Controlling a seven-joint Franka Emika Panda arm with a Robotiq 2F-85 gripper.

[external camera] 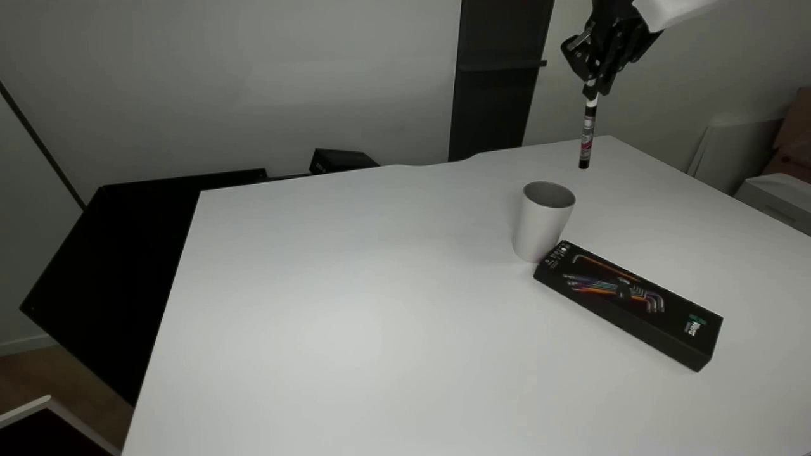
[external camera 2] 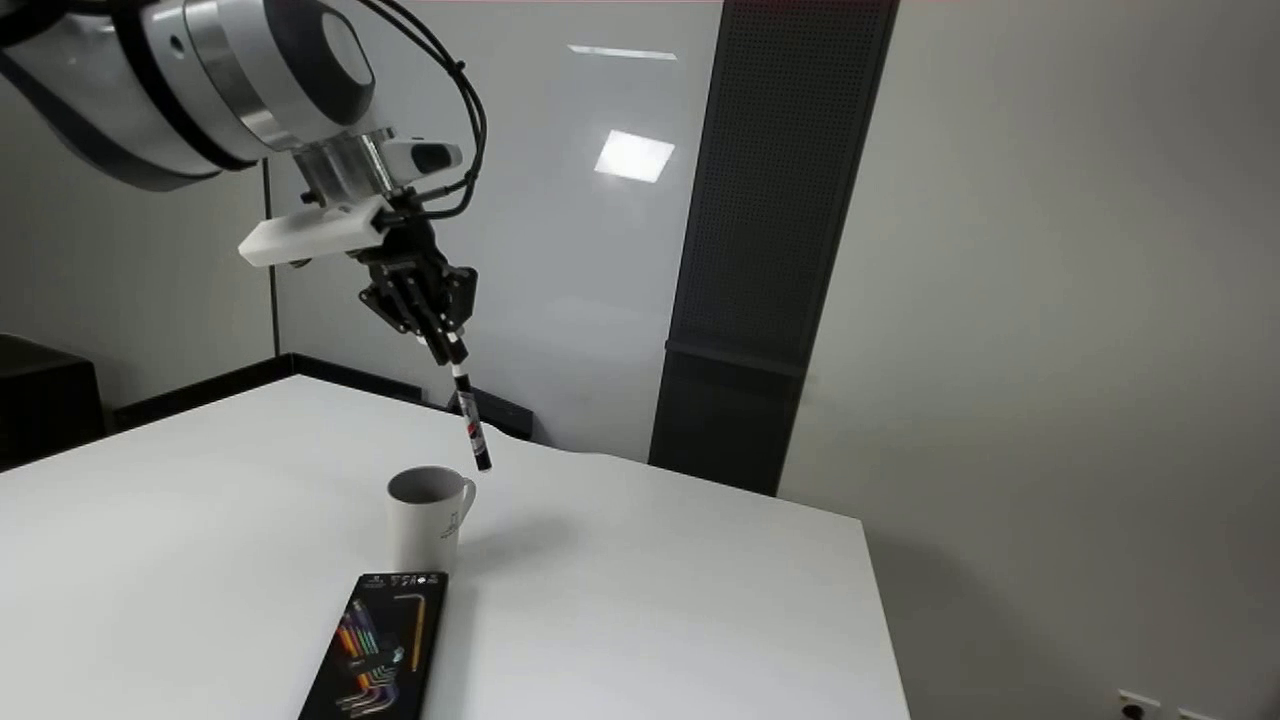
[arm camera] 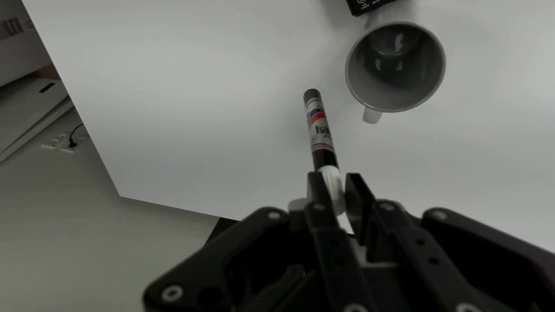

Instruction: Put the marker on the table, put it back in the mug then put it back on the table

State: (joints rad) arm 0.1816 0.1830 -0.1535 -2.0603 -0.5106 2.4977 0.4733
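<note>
The marker (external camera: 587, 136) has a whitish printed body, dark bands and a white cap end. My gripper (external camera: 595, 90) is shut on that white end and holds the marker in the air, dark tip down and slightly tilted. This also shows in an exterior view, with the marker (external camera 2: 471, 418) below the gripper (external camera 2: 452, 350). The white-grey mug (external camera: 538, 228) stands upright on the white table (external camera: 355, 316). In the wrist view the marker (arm camera: 321, 128) is left of the mug (arm camera: 395, 99), outside it and apart from it. The mug's visible inside holds nothing. Its handle (external camera 2: 468, 497) shows in an exterior view.
A flat black box with pictured hex keys (external camera: 633, 304) lies against or very near the mug's base. It also shows in an exterior view (external camera 2: 385, 650), and its corner (arm camera: 362, 5) shows in the wrist view. A wall and dark panel (external camera 2: 770, 250) stand behind the table.
</note>
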